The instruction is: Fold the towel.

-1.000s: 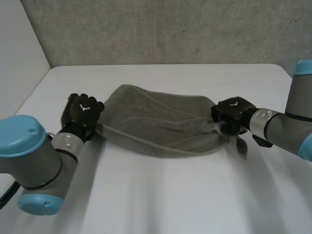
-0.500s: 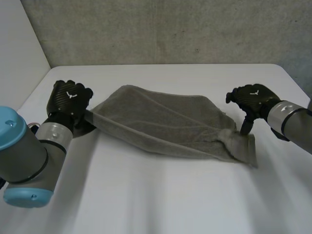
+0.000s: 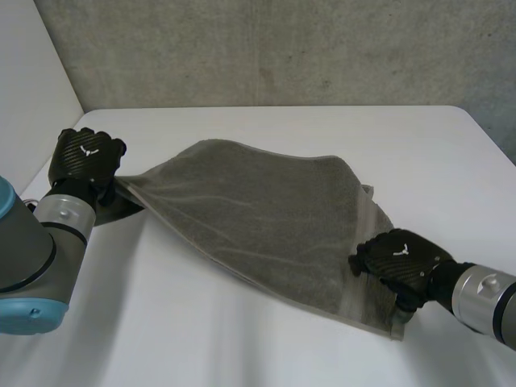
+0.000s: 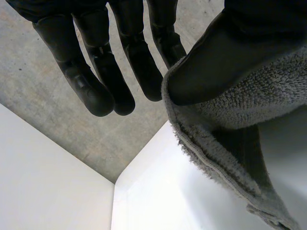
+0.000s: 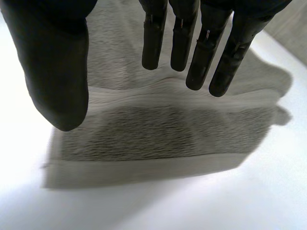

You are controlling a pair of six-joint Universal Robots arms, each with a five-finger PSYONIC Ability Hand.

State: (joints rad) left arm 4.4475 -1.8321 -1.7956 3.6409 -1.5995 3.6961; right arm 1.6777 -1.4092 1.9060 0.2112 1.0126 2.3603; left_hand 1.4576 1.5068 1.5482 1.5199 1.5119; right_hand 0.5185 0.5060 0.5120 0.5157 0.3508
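Left hand [image 3: 85, 157] thumb-pinched one towel [image 3: 250, 210] end, raised. Right hand [image 3: 399, 258] straight-fingered, holding nothing; the other end lay under its palm. Long axis ran hand to hand.

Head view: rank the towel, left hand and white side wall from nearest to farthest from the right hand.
1. Towel, under the right hand.
2. Left hand, at the towel's far left corner.
3. White side wall, beyond the left hand.

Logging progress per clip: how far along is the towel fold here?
Done: no fold visible; the towel is stretched out across the table. In hand: the left hand pinches one end, raised off the table; the right hand is open over the opposite near corner. Left: grasp that corner, then make the fold.
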